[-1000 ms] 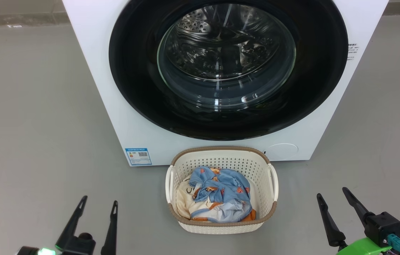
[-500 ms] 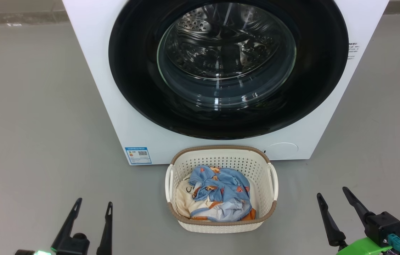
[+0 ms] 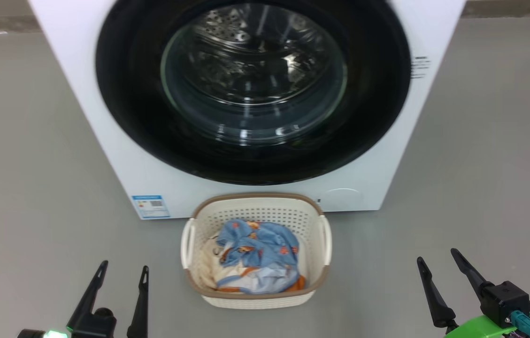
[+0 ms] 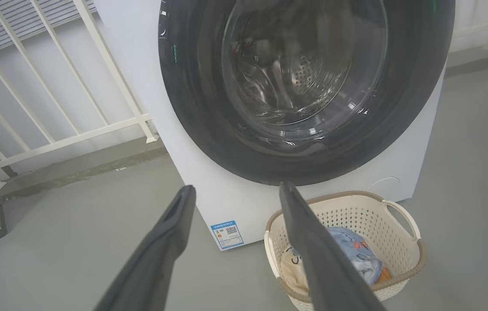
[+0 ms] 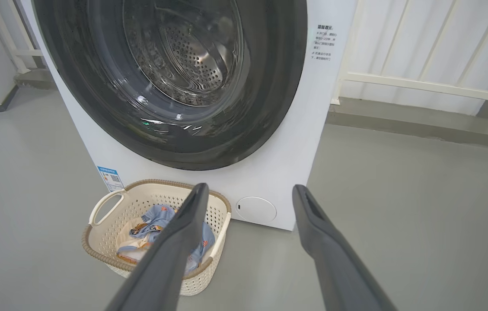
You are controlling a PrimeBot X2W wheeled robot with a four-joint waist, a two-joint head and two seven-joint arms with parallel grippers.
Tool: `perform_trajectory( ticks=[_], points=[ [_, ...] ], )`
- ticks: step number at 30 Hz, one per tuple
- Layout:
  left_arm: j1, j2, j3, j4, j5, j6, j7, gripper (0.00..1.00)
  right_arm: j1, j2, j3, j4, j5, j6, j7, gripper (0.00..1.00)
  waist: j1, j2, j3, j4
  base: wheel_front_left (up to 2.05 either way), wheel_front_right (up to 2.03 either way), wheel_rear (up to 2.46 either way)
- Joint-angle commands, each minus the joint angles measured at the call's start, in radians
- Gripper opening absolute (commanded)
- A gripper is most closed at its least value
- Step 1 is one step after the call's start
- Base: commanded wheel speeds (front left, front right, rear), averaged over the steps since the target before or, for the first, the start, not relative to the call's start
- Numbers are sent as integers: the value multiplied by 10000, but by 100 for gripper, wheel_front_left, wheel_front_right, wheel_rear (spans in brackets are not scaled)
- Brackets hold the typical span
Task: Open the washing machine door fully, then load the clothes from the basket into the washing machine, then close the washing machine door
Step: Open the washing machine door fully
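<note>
Dark and long-fingered, the left gripper (image 3: 124, 266) and the right gripper (image 3: 437, 256) stand at near left and near right. Each has its jaws spread wide and holds nothing. Between them, on the grey floor (image 3: 34, 164), sits the basket (image 3: 255, 196), its handles facing left and right; the clothes (image 3: 255, 249) lie heaped inside. Just beyond it rises the washing machine (image 3: 105, 159), with a blue label (image 3: 150, 206) low at left and a round flap (image 3: 340, 199) low at right. The washing machine door (image 3: 128, 94) appears shut flush against the front, so opening is judged the step in hand. The door lies farther off and higher than both grippers, centred between them (the left one seems slightly nearer). Its top is cut off in the head view. No handle, latch or hinge side can be made out, and the head view is somewhat blurred.
</note>
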Motion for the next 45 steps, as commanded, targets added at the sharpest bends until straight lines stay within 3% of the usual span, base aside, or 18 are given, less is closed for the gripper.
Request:
perform_trajectory(
  ticks=[1, 13, 30, 31, 32, 33, 34, 40, 45],
  points=[
    [-292, 69, 383, -305, 104, -19, -65, 100, -13, -125, 212, -210, 24, 100, -130, 100, 0, 0, 10, -13, 111, 135, -246],
    [-243, -127, 625, -544, 18, -209, -65, 100, -9, -2, 106, -365, 378, 100, -130, 100, 0, 0, 31, -23, 90, 97, -187],
    [-189, -266, 882, -560, 80, -454, -65, 100, -12, 219, -209, -598, 659, 100, -130, 100, 0, 0, -20, -115, 7, 7, -15],
    [-186, -276, 894, -567, 80, -461, -65, 100, -10, 214, -182, -609, 674, 100, -130, 76, 0, 0, -24, -115, 0, 0, 0],
    [-186, -276, 894, -567, 80, -461, -65, 100, -10, 214, -182, -609, 674, 100, -130, 76, 0, 0, -24, -115, 0, 0, 0],
    [-180, -284, 904, -574, 82, -467, -65, 100, -3, 202, -144, -623, 698, 100, -130, 34, 0, 0, -26, -116, 0, 0, 0],
    [-172, -294, 914, -582, 83, -474, -65, 100, 6, 186, -96, -642, 727, 100, -130, 0, 0, 0, -27, -118, 0, 0, 0],
    [-109, -347, 950, -603, 106, -488, -65, 100, 83, 283, -127, -732, 1306, 100, -130, 0, -1, 0, -24, -110, 0, 0, 0],
    [-49, -409, 1004, -634, 98, -462, -65, 100, 111, 596, -390, -953, 2584, 100, -130, 0, -1, 0, 15, -122, 0, 0, 0]
  ],
)
